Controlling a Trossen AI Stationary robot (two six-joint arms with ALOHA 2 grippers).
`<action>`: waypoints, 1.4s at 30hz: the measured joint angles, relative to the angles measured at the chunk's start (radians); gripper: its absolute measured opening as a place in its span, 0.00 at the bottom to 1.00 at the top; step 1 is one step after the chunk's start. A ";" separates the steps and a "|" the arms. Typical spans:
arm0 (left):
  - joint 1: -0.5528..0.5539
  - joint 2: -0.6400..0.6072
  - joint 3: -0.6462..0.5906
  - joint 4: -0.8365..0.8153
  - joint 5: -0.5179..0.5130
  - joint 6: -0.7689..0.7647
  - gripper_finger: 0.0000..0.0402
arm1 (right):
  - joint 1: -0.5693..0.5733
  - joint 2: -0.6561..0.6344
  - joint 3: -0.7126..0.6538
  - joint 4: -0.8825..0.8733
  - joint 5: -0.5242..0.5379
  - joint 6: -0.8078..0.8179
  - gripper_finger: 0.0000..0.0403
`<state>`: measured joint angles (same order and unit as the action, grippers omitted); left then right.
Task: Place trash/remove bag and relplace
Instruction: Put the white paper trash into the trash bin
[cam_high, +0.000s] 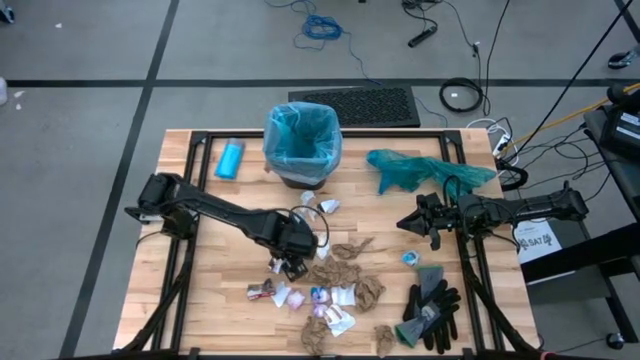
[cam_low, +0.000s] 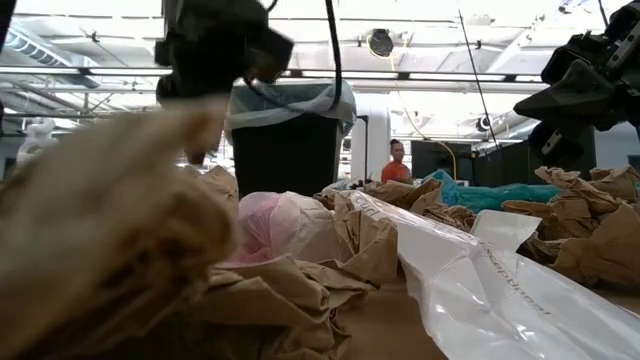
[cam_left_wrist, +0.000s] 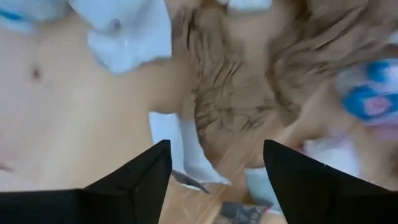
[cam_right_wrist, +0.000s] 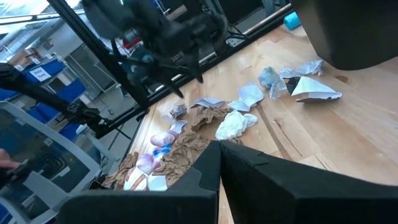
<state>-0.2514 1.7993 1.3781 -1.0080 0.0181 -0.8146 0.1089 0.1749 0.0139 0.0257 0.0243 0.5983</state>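
Observation:
The trash (cam_high: 335, 285) is a scatter of brown paper wads, white wrappers and coloured bits on the table's near middle. My left gripper (cam_high: 286, 265) hangs open just over its left edge, pointing down. In the left wrist view, the left gripper (cam_left_wrist: 217, 155) has a brown wad (cam_left_wrist: 233, 93) and a white wrapper (cam_left_wrist: 180, 146) below the gap between its fingers. The pale blue bag (cam_high: 302, 135) lines the dark bin (cam_high: 303, 175) at the far middle, with its rim folded over the bin's top. My right gripper (cam_high: 413, 224) is shut and waits above the table's right side, near the teal bag.
A teal-green plastic bag (cam_high: 420, 170) lies right of the bin. A light-blue bottle (cam_high: 231, 158) lies left of the bin. Black-and-grey gloves (cam_high: 432, 310) lie at the near right. Bare wood shows on the left (cam_high: 190, 290). A person (cam_low: 397, 160) stands far behind the table.

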 joint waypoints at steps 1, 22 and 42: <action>-0.002 0.020 0.000 -0.009 0.000 0.000 0.63 | 0.000 0.000 0.000 0.000 0.000 0.000 0.00; -0.019 0.210 0.000 -0.181 0.016 -0.007 0.30 | 0.000 0.000 0.000 0.000 0.000 0.000 0.00; 0.194 -0.419 0.131 -0.259 -0.382 0.102 0.01 | 0.000 0.000 0.000 0.000 0.000 0.000 0.00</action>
<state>-0.0578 1.3799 1.5089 -1.2672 -0.3639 -0.7126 0.1089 0.1749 0.0137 0.0256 0.0244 0.5985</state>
